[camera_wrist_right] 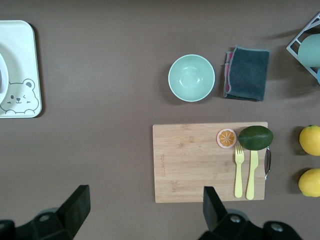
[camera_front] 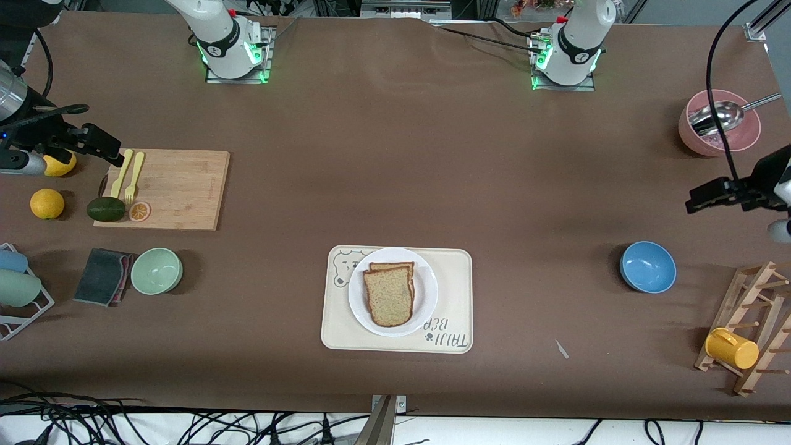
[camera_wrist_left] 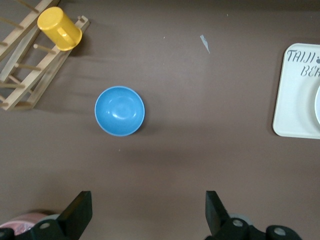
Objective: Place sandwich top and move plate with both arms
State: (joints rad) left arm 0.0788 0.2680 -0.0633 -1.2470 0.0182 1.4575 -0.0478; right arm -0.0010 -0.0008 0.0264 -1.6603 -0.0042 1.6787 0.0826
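The right gripper (camera_front: 111, 151) hung with fingers spread wide over the cutting board (camera_front: 179, 188) at the right arm's end of the table, holding nothing. Mid-table, the sandwich top (camera_front: 389, 295) lay on the plate (camera_front: 426, 290), which sat on the tray (camera_front: 454, 296). The left gripper (camera_front: 698, 199) hovered, jaws apart and empty, above bare table near the blue bowl (camera_front: 647, 267).
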